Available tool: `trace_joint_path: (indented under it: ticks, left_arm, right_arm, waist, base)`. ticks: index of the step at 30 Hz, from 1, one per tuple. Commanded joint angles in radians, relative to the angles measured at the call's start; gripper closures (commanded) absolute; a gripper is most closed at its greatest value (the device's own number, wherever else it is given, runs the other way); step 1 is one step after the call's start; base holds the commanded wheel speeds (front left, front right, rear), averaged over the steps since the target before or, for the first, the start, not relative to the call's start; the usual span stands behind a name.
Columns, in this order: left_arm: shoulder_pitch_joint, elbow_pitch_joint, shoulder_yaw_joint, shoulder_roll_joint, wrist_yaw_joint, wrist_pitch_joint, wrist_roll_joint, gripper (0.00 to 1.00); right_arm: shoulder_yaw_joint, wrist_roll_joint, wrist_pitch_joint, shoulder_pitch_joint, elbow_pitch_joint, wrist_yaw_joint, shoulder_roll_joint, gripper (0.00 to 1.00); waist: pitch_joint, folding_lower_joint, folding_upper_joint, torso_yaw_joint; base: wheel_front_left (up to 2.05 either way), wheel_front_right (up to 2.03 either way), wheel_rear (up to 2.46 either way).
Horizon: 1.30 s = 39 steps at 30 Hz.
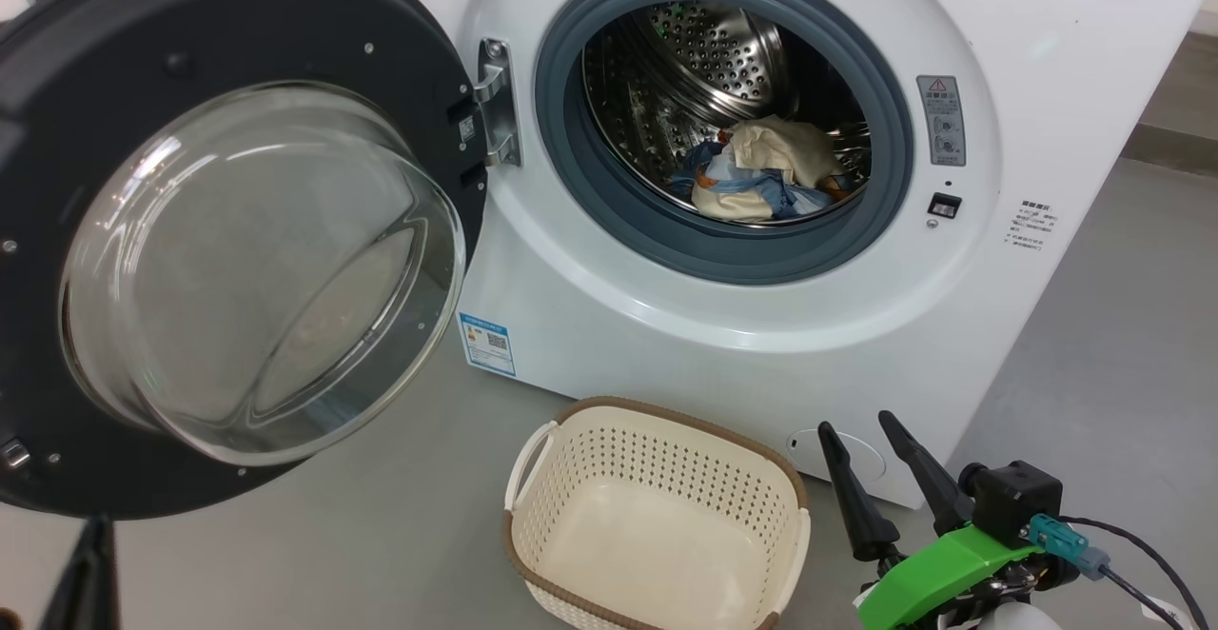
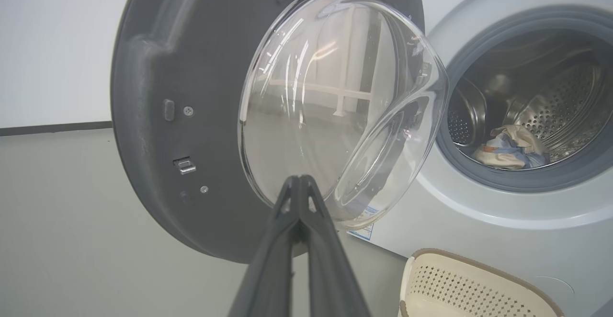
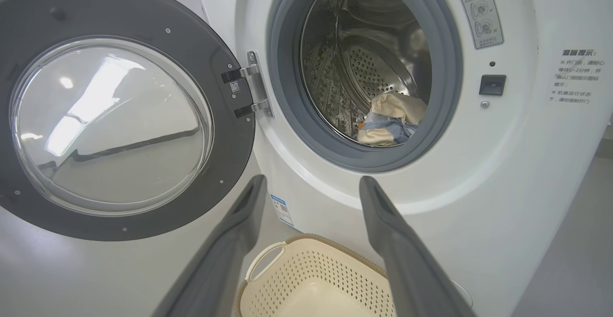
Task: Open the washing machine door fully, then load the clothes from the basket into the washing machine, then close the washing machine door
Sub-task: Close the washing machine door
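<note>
The washing machine (image 1: 761, 354) stands with its washing machine door (image 1: 238, 30) swung open to the left, dark grey inner face and glass bowl facing me. The clothes (image 1: 761, 168), blue and cream fabric, lie bunched at the bottom of the steel drum. On the floor in front, the basket (image 1: 647, 459) is empty. My left gripper (image 2: 299, 181) is shut on nothing, its tips in front of the door's glass bowl (image 2: 335, 106). At the lower right, beside the basket, my right gripper (image 1: 856, 425) is open and empty; its fingers (image 3: 383, 221) frame the basket (image 3: 311, 264) below the drum opening.
Grey floor runs around the machine, with free room at the left under the open door (image 3: 230, 130) and to the right of the machine. A round lower flap (image 1: 852, 454) sits just behind my right fingers. The door's hinge (image 1: 497, 102) is at the opening's left edge.
</note>
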Motion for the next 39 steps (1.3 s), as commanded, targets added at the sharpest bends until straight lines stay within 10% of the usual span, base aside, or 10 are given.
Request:
trace_joint_path:
  ticks: [1,8,17,26,39]
  left_arm:
    - [-0.041,-0.038,0.048,0.044,-0.001,-0.012,0.002,1.0]
    - [-0.132,-0.166,0.117,0.154,-0.024,0.002,-0.042,1.0]
    - [-0.342,-0.246,0.235,0.282,-0.064,0.107,-0.364,1.0]
    - [-0.566,0.133,0.394,0.327,-0.062,0.292,-0.745,1.0]
    - [-0.678,0.605,0.553,0.463,-0.065,0.367,-0.917,1.0]
  right_arm:
    - [0.015,0.01,-0.008,-0.041,-0.022,0.008,-0.006,0.0]
    - [0.011,0.008,-0.008,-0.03,-0.024,0.008,-0.011,0.0]
    - [-0.005,0.008,-0.008,-0.003,-0.032,0.008,-0.032,0.0]
    - [-0.04,-0.003,-0.008,0.055,-0.054,0.008,-0.046,0.0]
    - [-0.038,-0.026,-0.008,0.055,-0.064,0.008,-0.065,0.0]
  waist:
    - [0.0,0.0,-0.0001,0.0]
    - [-0.001,0.0,-0.0001,0.001]
    - [-0.012,0.0,-0.0001,-0.011]
    - [-0.021,0.0,-0.0001,-0.039]
    - [0.028,0.0,-0.0001,-0.128]
  base:
    - [0.0,0.0,0.0]
    - [0.0,0.0,0.0]
    - [0.0,0.0,0.0]
    - [0.0,0.0,0.0]
    - [0.0,0.0,0.0]
